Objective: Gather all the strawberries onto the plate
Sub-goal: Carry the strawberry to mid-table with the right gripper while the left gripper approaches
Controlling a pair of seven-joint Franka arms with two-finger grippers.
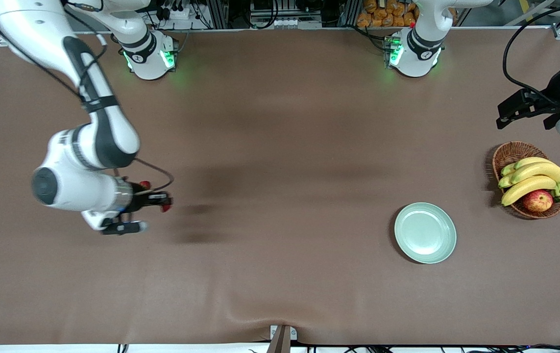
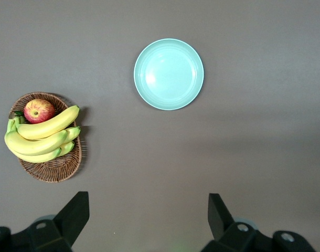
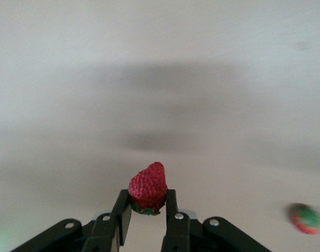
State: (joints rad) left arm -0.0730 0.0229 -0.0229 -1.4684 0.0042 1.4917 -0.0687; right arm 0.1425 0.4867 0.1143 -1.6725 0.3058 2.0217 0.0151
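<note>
Now the right pincer [image 3: 148, 210] grips a strawberry [image 3: 148, 189] – left pincer [image 2: 148, 210] waits, open – no writing legible.

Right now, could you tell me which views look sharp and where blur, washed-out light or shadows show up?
Front view: mostly sharp, with broad soft shadows on the table. Left wrist view: crisp on the plate and basket. Right wrist view: pale, washed-out table, the held strawberry sharp, the second strawberry blurred.
</note>
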